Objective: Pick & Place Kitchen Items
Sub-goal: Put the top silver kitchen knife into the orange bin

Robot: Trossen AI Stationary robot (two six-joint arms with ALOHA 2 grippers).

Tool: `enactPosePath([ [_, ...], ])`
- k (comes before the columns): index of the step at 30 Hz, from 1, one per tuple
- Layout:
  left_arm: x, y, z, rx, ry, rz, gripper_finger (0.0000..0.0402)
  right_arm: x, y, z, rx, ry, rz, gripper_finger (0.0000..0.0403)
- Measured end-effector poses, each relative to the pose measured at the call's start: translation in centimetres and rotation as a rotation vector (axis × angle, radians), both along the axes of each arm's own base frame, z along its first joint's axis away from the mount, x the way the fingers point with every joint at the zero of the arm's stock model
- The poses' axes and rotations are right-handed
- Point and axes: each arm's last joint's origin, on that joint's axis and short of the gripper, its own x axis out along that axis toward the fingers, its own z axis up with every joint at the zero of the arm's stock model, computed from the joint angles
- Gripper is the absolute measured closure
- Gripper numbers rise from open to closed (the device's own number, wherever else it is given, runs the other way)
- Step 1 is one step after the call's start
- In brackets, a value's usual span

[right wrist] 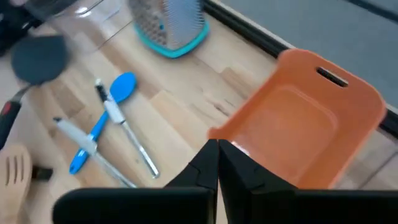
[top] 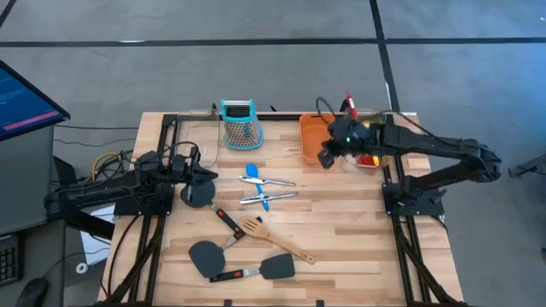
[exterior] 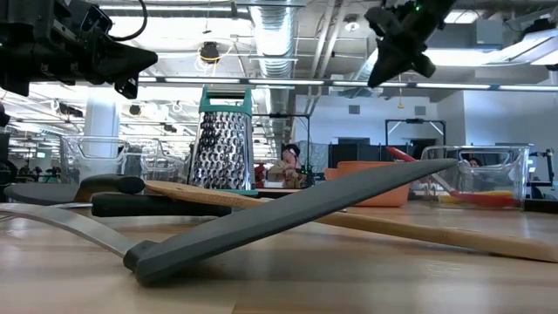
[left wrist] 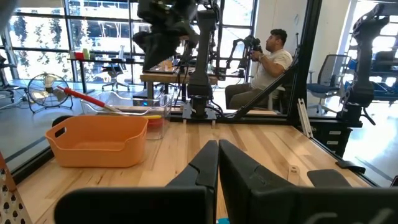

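Right gripper (top: 328, 158): raised above the orange tub (top: 312, 136) at upper centre-right of the high view, fingers pressed together with nothing between them, as the right wrist view confirms. Left gripper (top: 207, 176): at left-centre of the table, fingers likewise closed and empty, waiting beside a black spatula (top: 198, 194). Clear bin (top: 368, 159): just right of the tub, largely under the right arm; a red spoon (left wrist: 87, 98) leans out of it, and something yellow lies inside, seen only in part. Items on the wood: one blue spoon (top: 252, 176) crossed with two silver tongs at centre frame; wooden slotted turner (top: 271, 236) lower centre; two more black spatulas (top: 206, 256) near the bottom edge, one with a red-marked handle. Box grater (top: 238, 122): upright at top centre, left of the tub. Step in hand, by judgement: the right arm appears to be between picks, with the blue spoon the nearest target. Handling note: spread the fingers fully before descending, approach the spoon handle crosswise at a stretch clear of the tongs, and close low against the table so only one utensil lifts.
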Motion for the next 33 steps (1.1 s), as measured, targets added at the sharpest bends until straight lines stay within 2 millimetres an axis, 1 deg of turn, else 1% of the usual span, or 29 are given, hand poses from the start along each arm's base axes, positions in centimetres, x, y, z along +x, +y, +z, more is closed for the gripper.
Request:
enactPosePath([
  [5,0.0,0.0,0.0,0.0,0.0,0.0,0.0399,0.7,3.5,-0.3,-0.075,0.002,0.092,0.0393],
  [8,0.0,0.0,0.0,0.0,0.0,0.0,0.0399,1.1,5.6,0.1,-0.121,-0.056,0.122,0.04],
  [11,0.0,0.0,0.0,0.0,0.0,0.0,0.0399,1.6,7.6,0.5,-0.171,-0.128,0.155,0.0399],
  [14,0.0,0.0,0.0,0.0,0.0,0.0,0.0399,1.8,9.2,0.9,-0.196,-0.182,0.193,0.0397],
  [16,0.0,0.0,0.0,0.0,0.0,0.0,0.0399,2.2,10.2,0.7,-0.211,-0.193,0.205,0.04],
  [18,0.0,0.0,0.0,0.0,0.0,0.0,0.0399,2.4,11.0,0.0,-0.23,-0.161,0.222,0.0401],
  [21,0.0,0.0,0.0,0.0,0.0,0.0,0.0399,3.1,11.9,-0.8,-0.252,-0.135,0.231,0.04],
  [25,0.0,0.0,0.0,0.0,0.0,0.0,0.0399,4.7,12.9,-3.2,-0.266,-0.056,0.262,0.0399],
  [30,0.0,0.0,0.0,0.0,0.0,0.0,0.0399,6.5,13.5,-6.3,-0.282,0.049,0.28,0.0402],
  [33,0.0,0.0,0.0,0.0,0.0,0.0,0.0399,7.5,13.7,-7.9,-0.322,0.111,0.323,0.04],
])
